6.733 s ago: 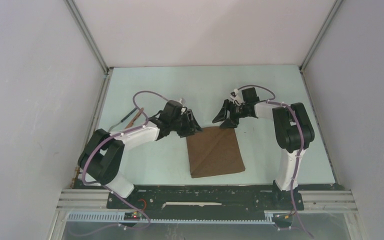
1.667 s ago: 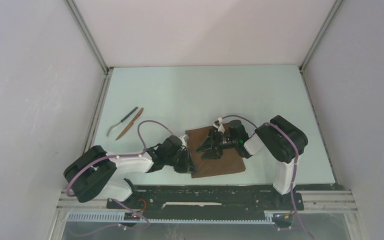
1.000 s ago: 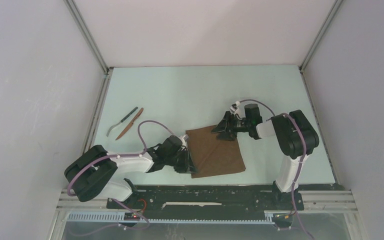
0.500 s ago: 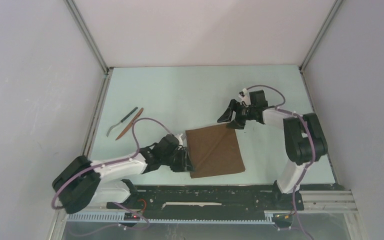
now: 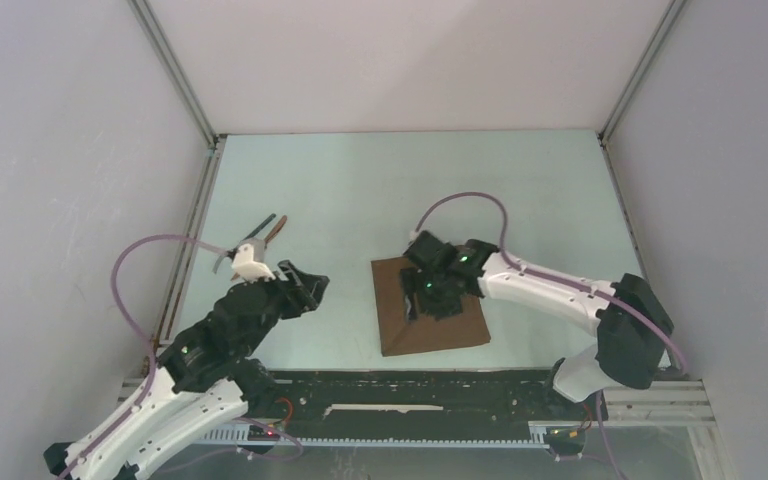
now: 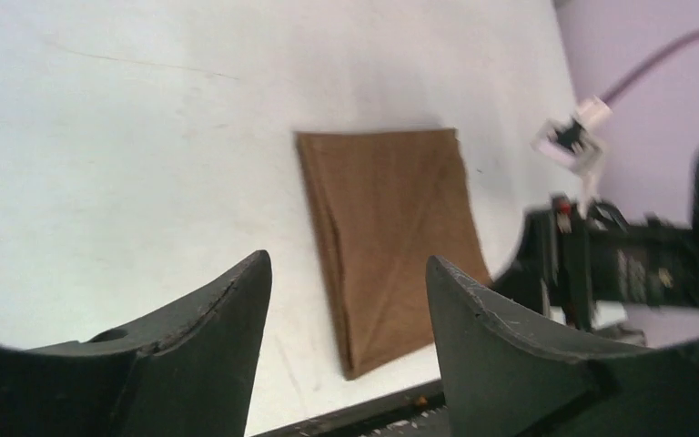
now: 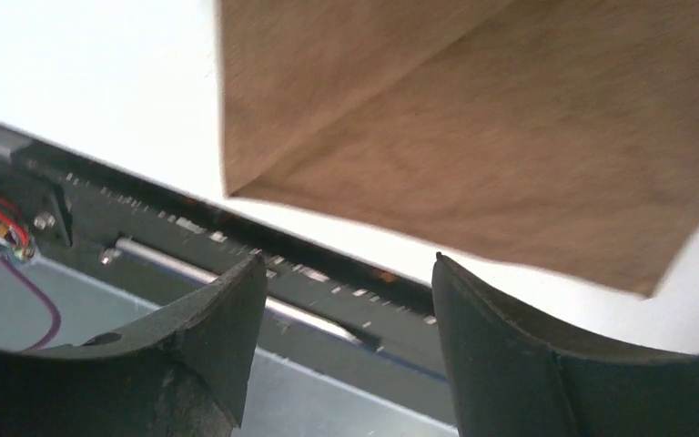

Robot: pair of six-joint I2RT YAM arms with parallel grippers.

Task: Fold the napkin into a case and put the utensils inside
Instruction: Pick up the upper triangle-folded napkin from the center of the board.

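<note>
The dark brown napkin (image 5: pixel 448 322) lies folded flat in a rough square with diagonal creases, near the table's front edge. It also shows in the left wrist view (image 6: pixel 387 218) and the right wrist view (image 7: pixel 473 109). My right gripper (image 5: pixel 422 297) hovers open and empty over the napkin's left part, pointing at its near-left corner. My left gripper (image 5: pixel 307 285) is open and empty, raised well left of the napkin. The fork (image 5: pixel 262 224) and the reddish-brown knife (image 5: pixel 278 229) lie far left, partly hidden behind my left wrist.
The black front rail (image 7: pixel 237 238) runs just beyond the napkin's near edge. The right arm (image 6: pixel 619 264) shows at the right of the left wrist view. Grey walls with metal posts (image 5: pixel 175 75) enclose the pale green table (image 5: pixel 360 190).
My left gripper has let go of the napkin's left edge, pulled back left and risen. My right gripper has moved from beyond the far right corner to above the napkin's left part.
</note>
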